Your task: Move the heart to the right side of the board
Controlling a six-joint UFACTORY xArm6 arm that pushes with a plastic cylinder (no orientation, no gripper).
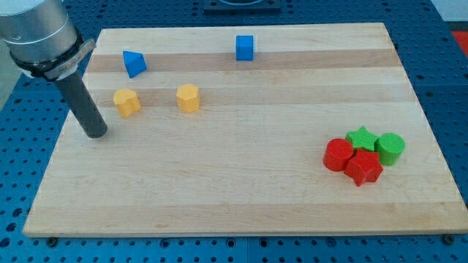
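The heart (pixel 126 102) is yellow and sits in the upper left part of the worktop (pixel 234 190), a short way in from the left edge. I place everything else from it.

My tip (pixel 96 134) rests on the wood just below and left of the heart, near it but not touching, between it and the left edge. No hand shows here, only the dark rod, so I cannot tell any open or closed state.

Right of the heart, at about the same height, stands a yellow hexagon (pixel 188 97), apart from it. Above the heart is a blue triangle (pixel 134 63), and further right, near the top edge, a blue cube (pixel 245 47).

Far to the right and lower, four blocks huddle near the right edge: a red cylinder (pixel 337 155), a red star (pixel 363 168), a green star (pixel 361 137) and a green cylinder (pixel 390 148), touching or nearly so.

Between the hexagon and that cluster the wood lies bare, as does the whole strip along the bottom edge. The upper right corner is open too.
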